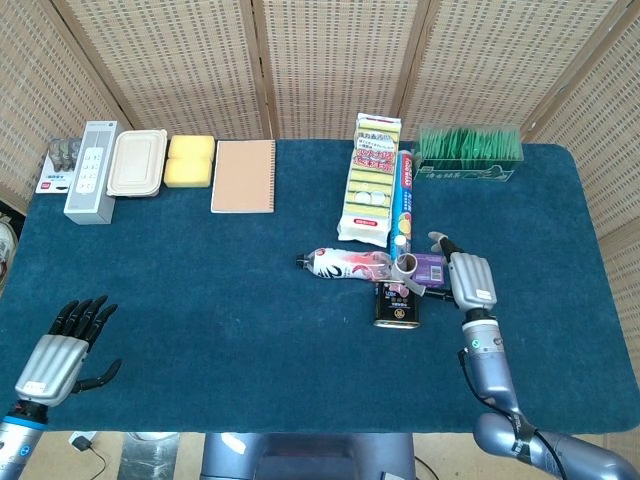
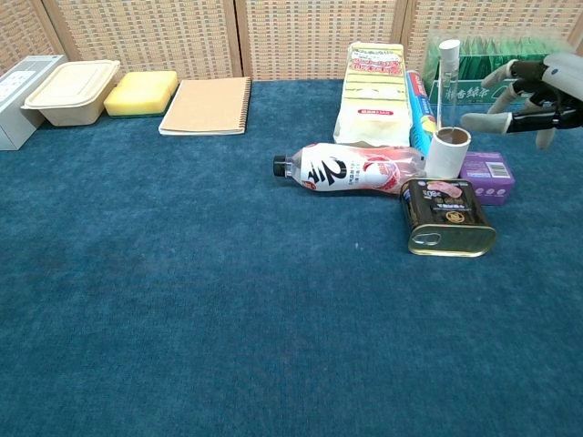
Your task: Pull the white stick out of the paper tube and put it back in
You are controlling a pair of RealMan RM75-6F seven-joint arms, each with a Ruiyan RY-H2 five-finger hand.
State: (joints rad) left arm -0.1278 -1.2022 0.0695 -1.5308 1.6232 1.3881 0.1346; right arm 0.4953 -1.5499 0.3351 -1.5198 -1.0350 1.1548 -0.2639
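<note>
Chest view: white stick (image 2: 444, 84) stands just beside right hand (image 2: 526, 94).

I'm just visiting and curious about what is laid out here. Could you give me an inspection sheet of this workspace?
Surface: blue cloth table.
Job's things: white stick stands upright in the paper tube.
Clutter: bottle on its side, tin, purple box, notebook, yellow sponge, lunch box, boxed power strip, green packets, yellow pack.
Robot hands: right robot hand open beside the stick, not touching; left robot hand open at the near edge.
Cables: one below the table edge.
Surroundings: woven screens.
</note>
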